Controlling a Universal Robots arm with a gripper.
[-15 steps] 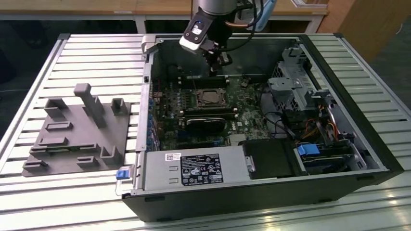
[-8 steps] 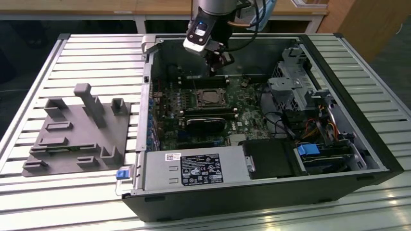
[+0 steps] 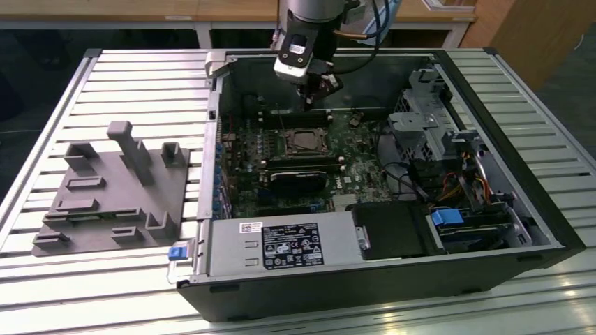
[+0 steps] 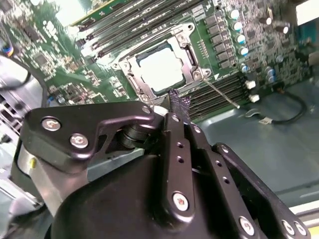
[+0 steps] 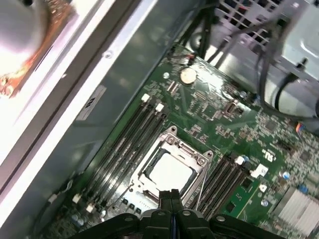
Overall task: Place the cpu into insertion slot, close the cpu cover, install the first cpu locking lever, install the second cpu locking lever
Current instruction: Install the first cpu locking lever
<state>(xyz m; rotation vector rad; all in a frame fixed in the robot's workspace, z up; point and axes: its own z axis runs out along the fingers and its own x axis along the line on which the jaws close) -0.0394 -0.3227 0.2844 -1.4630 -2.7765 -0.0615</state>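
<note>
Subject of inspection is the insertion slot (image 3: 303,142), set in the green motherboard (image 3: 359,164) inside the open computer case (image 3: 507,132). The cpu (image 4: 158,67) lies seated within the slot, its pale metal face flat and square to the socket rim in both wrist views. The cpu cover (image 4: 132,72) appears lowered over the slot, so that its frame borders the chip and the cut-out leaves the face exposed; whether it is fully pressed home cannot be confirmed. A thin locking lever (image 4: 222,93) runs out at an angle from one corner of the slot, crossing the nearby memory slots (image 4: 219,89). It looks unlatched, which would leave the cover resting rather than clamped. The gripper (image 4: 178,102) hangs above the slot's edge, nearer the case's back wall than the socket centre in the exterior view. Its fingers are clenched together with nothing between them, the dark tips forming a single narrow point. By judgement, this suits pushing a slim part better than grasping one. The tips stand just beside the cover's edge in the second wrist view; contact cannot be told. A grey fixture block (image 3: 112,195) sits well apart from the slot, outside the case on the slatted table (image 3: 93,279).
</note>
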